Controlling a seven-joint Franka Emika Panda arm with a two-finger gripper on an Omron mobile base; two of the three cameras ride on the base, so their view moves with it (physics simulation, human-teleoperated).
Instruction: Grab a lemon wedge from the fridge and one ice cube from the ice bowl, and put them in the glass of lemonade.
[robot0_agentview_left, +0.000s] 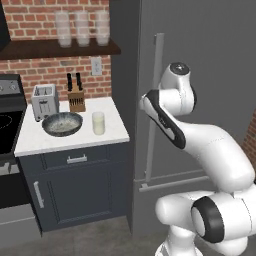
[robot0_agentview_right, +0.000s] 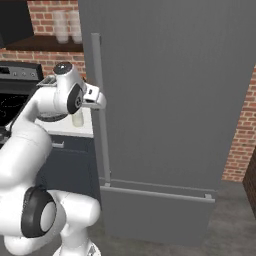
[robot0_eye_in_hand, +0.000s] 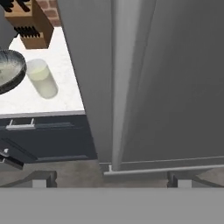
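Gripper (robot0_eye_in_hand: 109, 179) hung spread wide & empty just in front of the closed fridge's (robot0_agentview_right: 170, 90) vertical bar handle (robot0_agentview_right: 100, 110), w/ the glass of lemonade (robot0_agentview_left: 98, 123) near the counter's (robot0_agentview_left: 112, 136) right edge beside the ice bowl (robot0_agentview_left: 62, 124).

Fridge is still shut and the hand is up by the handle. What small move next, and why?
Probably ease the open hand forward until its fingers straddle the bar handle, then close. The fridge door is closed, and the handle sits centred just ahead of the hand.
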